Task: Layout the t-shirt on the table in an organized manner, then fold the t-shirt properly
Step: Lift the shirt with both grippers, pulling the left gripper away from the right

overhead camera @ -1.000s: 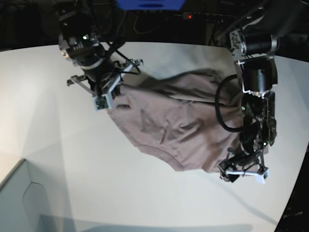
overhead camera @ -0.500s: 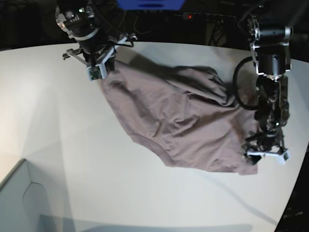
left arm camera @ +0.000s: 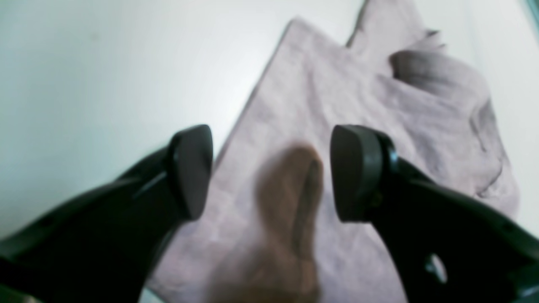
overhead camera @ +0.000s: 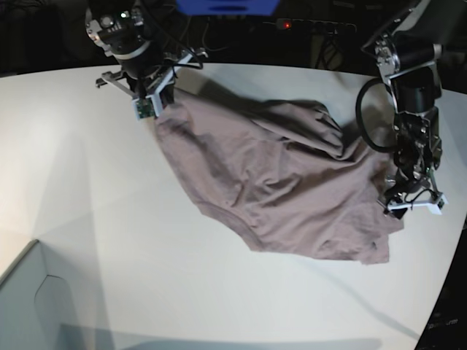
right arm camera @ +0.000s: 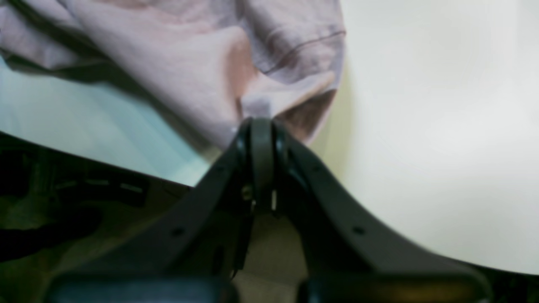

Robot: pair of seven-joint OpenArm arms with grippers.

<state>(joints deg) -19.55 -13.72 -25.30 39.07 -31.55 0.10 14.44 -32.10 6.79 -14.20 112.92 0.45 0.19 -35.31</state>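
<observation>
The mauve t-shirt point(overhead camera: 270, 186) lies crumpled and slanted on the white table point(overhead camera: 95, 204), running from the far left to the near right. My right gripper point(overhead camera: 148, 109) is at its far left corner. In the right wrist view this gripper point(right arm camera: 261, 122) is shut on a hemmed edge of the shirt point(right arm camera: 202, 59). My left gripper point(overhead camera: 412, 206) is at the shirt's right edge. In the left wrist view it point(left arm camera: 271, 170) is open above the shirt point(left arm camera: 379, 105), with a blurred raised fold point(left arm camera: 290, 202) between its fingers point(left arm camera: 189, 168), not pinched.
A pale grey-blue box corner point(overhead camera: 29, 306) stands at the near left. The table's curved edge point(overhead camera: 446, 292) runs close behind my left arm. A blue object point(overhead camera: 226, 6) and a power strip point(overhead camera: 314, 25) sit beyond the far edge.
My left gripper has moved away from the shirt's near right corner, down, back and to the right, and that corner now lies on the table. The right gripper pulled its corner farther back, then held still.
</observation>
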